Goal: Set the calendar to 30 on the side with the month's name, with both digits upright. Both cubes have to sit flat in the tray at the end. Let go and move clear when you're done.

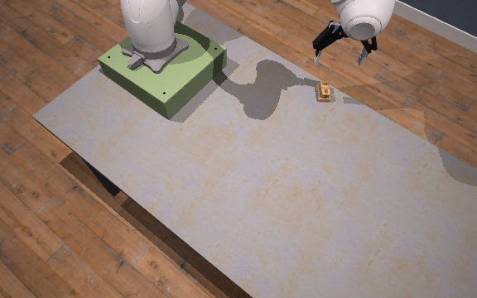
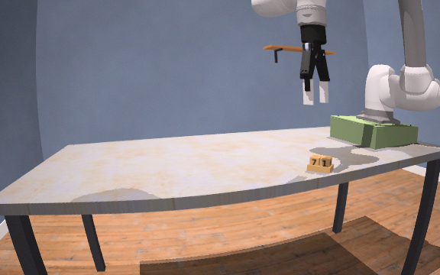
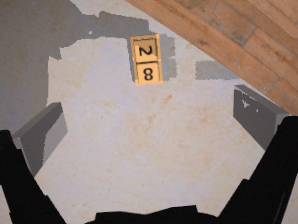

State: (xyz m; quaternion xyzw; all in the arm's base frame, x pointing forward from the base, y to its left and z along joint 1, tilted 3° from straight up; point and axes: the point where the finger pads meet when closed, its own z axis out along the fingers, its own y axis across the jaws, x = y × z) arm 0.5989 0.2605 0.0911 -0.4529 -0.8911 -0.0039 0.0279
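- The black two-finger gripper with pale pads (image 2: 313, 95) hangs high above the table with its fingers spread to the full and nothing between them.
- The small tan wooden block calendar (image 2: 320, 163), two number cubes seated side by side in a shallow tray, stands on the mottled grey table top (image 2: 174, 168) close to the long edge opposite the camera in the top view, not far from the green box-shaped arm base (image 2: 396, 135), which sits at the corner of that end.
- Progress, as I judge it: nothing of the setting is done. Both cubes sit flat in the tray, but no face pair reads 30, and the gripper is well apart from them.
- Left to do, in my view: come down, lift the cubes out in turn, turn them so a 3 and a 0 face the month's side upright, and reseat both.
- The exterior view shows the near side faces reading 7 and 1; the top faces are hidden there.
- The wrist view shows the calendar (image 3: 145, 59) from above, its top faces reading 2 and 8.
- In the top view the calendar (image 1: 324, 91) is too small to read.
- No view shows the month's name clearly, so I cannot tell which side carries it.
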